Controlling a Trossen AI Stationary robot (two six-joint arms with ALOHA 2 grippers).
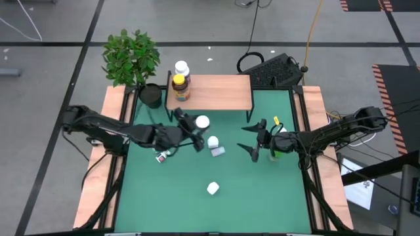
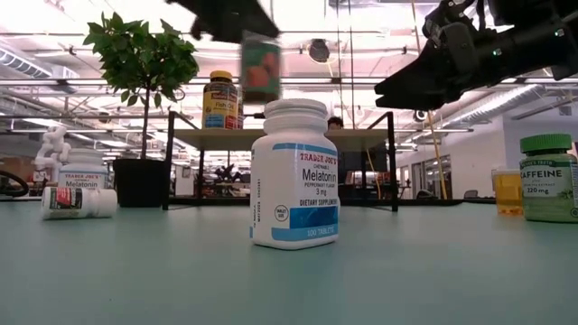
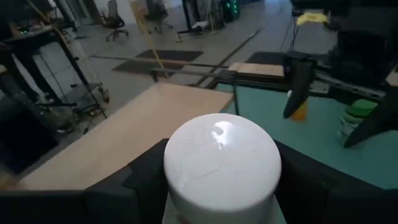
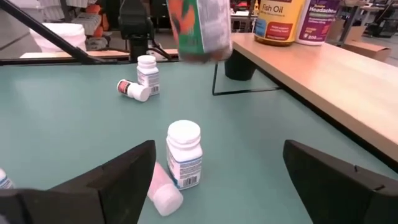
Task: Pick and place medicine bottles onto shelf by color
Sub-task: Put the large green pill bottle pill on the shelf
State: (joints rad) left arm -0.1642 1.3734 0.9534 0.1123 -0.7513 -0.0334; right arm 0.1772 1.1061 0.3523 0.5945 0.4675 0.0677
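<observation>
left gripper (image 1: 194,124) gripping white-capped bottle (image 1: 202,122), nearing shelf (image 1: 216,92) | keeping it upright, clearing edge | right gripper (image 1: 256,139) hanging wide open, empty

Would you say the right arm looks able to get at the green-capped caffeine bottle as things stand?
Probably yes: the right pincer hangs open above and just past the green-capped caffeine bottle, with nothing standing between them.

The left gripper (image 1: 197,124) is clamped on a bottle (image 1: 201,122), raised above the table. The right gripper (image 1: 257,139) hovers with fingers spread wide, holding nothing.
</observation>
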